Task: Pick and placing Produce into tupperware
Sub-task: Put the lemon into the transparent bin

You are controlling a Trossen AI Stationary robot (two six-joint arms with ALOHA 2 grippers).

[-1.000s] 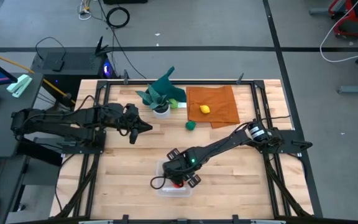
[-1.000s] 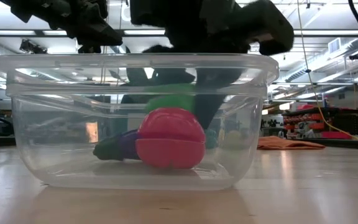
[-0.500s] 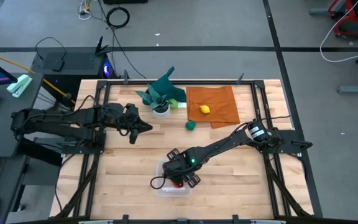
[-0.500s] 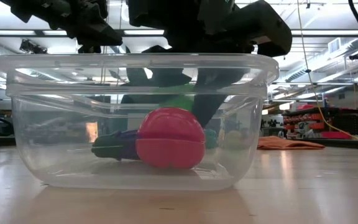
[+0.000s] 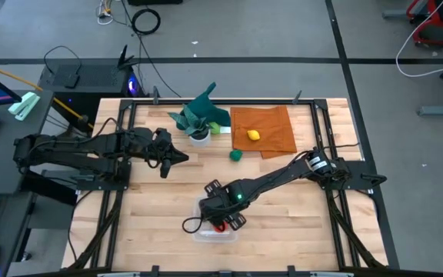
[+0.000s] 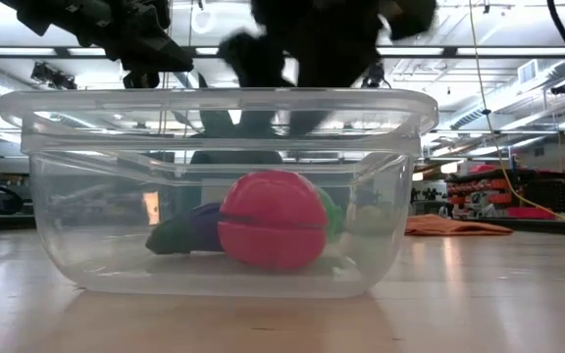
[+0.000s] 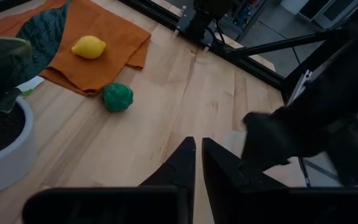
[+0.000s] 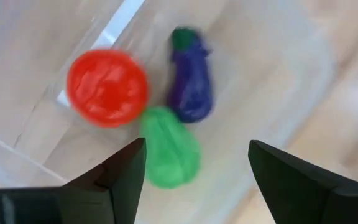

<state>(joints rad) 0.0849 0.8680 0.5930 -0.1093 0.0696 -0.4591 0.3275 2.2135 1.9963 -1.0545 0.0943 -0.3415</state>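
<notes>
Overhead, the small clear plastic tupperware box sits near the front edge of the wooden tabletop, with the right gripper directly above it. The left gripper hangs over the tabletop's left-centre. A yellow lemon-shaped toy lies on the orange-brown cloth by the back edge, a dark green round toy just off the cloth's front-left corner, a teal-leaved plant in a white pot beside it

From tabletop level, the box holds a red round toy, a purple eggplant toy and a light green toy, bunched together

Left wrist: its fingers nearly closed, holding nothing

Right wrist: its fingers spread wide and empty over the three toys
</notes>
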